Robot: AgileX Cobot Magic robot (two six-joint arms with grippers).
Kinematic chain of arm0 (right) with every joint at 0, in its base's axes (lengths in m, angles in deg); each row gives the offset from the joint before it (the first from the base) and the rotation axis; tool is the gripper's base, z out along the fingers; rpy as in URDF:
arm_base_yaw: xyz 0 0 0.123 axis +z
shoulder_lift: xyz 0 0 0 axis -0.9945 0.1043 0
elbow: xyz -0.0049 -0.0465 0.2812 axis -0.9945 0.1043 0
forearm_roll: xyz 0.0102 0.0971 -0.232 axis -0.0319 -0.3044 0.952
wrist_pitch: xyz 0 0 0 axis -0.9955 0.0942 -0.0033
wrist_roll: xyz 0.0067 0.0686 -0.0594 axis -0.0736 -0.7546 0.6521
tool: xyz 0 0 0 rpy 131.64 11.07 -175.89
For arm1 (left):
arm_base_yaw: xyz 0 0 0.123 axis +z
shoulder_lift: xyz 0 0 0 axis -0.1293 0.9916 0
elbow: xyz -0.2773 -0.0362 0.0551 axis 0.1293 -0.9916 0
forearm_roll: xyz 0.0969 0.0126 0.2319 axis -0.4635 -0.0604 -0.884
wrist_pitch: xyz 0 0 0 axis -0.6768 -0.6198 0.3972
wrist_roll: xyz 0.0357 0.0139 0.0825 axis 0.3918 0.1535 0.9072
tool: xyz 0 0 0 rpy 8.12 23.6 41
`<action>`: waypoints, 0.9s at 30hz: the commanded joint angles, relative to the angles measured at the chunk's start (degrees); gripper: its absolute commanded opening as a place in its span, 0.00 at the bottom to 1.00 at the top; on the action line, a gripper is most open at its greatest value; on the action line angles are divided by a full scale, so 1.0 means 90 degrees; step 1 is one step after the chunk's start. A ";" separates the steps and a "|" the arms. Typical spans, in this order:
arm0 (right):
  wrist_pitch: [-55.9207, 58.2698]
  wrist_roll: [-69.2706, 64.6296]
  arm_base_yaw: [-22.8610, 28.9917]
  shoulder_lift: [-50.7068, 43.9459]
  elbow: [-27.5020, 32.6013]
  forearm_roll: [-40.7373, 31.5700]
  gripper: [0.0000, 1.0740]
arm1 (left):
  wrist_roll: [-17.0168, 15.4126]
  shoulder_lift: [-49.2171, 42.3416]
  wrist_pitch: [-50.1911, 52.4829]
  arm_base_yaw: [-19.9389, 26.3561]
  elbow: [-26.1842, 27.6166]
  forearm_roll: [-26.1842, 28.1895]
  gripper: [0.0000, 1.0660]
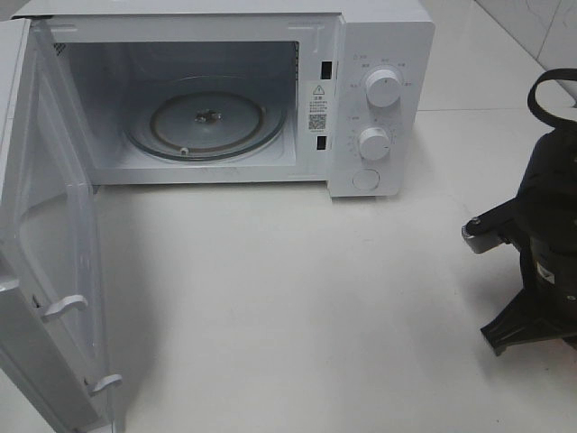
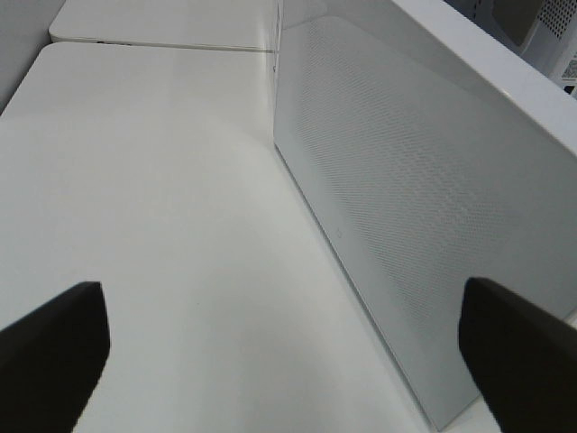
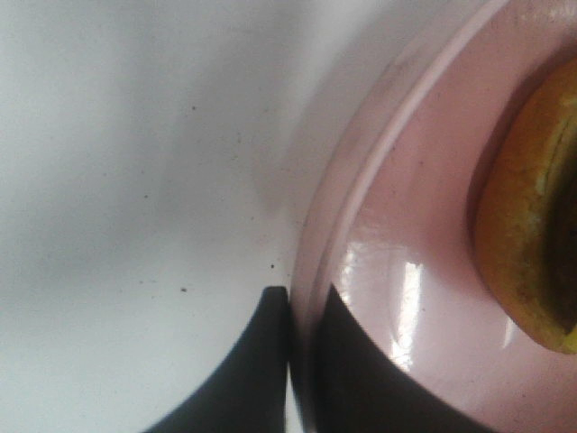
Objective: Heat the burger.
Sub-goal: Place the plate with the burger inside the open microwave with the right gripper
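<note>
In the right wrist view the burger [image 3: 532, 225] shows only as the golden-brown edge of its bun with a dark layer, sitting on a glossy pink plate [image 3: 406, 225]. My right gripper [image 3: 302, 307] is shut on the plate's rim, one dark finger outside it and one inside. The exterior high view shows only the black right arm [image 1: 541, 244] at the right edge, with plate and burger out of view. My left gripper [image 2: 288, 361] is wide open with nothing between its fingers, hanging over the table beside the microwave door's outer face [image 2: 424, 207].
The white microwave [image 1: 379, 99] stands at the back with its door [image 1: 45, 253] swung open to the left. A glass turntable [image 1: 207, 117] lies in its bare cavity. White tabletop [image 1: 297, 307] stretches in front of it.
</note>
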 commanded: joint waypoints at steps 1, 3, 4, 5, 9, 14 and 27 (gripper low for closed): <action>0.0401 -0.0083 0.0159 -0.0306 0.0025 0.0274 0.00 | 0.0000 -0.0115 0.0051 0.0006 -0.0013 0.0000 0.92; 0.0446 -0.0089 0.0267 -0.0516 0.0032 0.0274 0.00 | 0.0000 -0.0115 0.0051 0.0006 -0.0013 0.0000 0.92; 0.0560 -0.0089 0.0388 -0.0726 0.0032 0.0274 0.00 | 0.0000 -0.0115 0.0051 0.0006 -0.0013 0.0000 0.92; 0.0560 -0.0089 0.0388 -0.0726 0.0032 0.0274 0.00 | 0.0000 -0.0115 0.0051 0.0006 -0.0013 0.0000 0.92; 0.0738 -0.0076 0.0573 -0.1140 0.0032 0.0267 0.00 | 0.0000 -0.0115 0.0051 0.0006 -0.0013 0.0000 0.92; 0.1019 -0.0045 0.0707 -0.1426 0.0038 0.0178 0.00 | 0.0000 -0.0115 0.0051 0.0006 -0.0013 0.0000 0.92; 0.1617 -0.0006 0.1859 -0.1859 0.0038 0.0089 0.00 | 0.0000 -0.0115 0.0051 0.0006 -0.0013 0.0000 0.92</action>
